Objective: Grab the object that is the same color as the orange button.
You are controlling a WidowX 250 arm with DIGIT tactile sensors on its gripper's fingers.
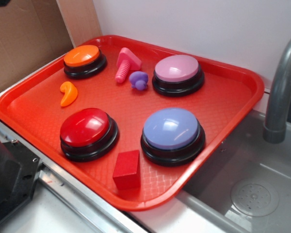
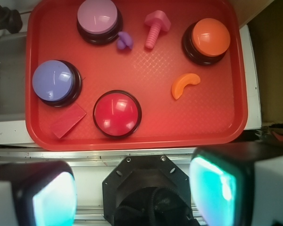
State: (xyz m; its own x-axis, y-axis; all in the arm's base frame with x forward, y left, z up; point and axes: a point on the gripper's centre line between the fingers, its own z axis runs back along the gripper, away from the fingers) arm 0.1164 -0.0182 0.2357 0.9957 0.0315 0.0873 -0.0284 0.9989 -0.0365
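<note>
No writing was legible. My tool [image 2: 132, 188], spread wide, showed only in the wrist view; the object [image 2: 184, 85] lay at seven o'clock of the orange button [image 2: 207, 39].

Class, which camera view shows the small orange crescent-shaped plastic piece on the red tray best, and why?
The wrist view: it looks straight down on the small orange crescent-shaped plastic piece, so its whole curved outline shows, apart from the round orange-topped button. The exterior view shows the piece slanted and foreshortened near the red tray's left rim.

Orange crescent piece [image 1: 68, 93] on red tray [image 1: 218, 102], just beside orange button [image 1: 84, 60]
</note>
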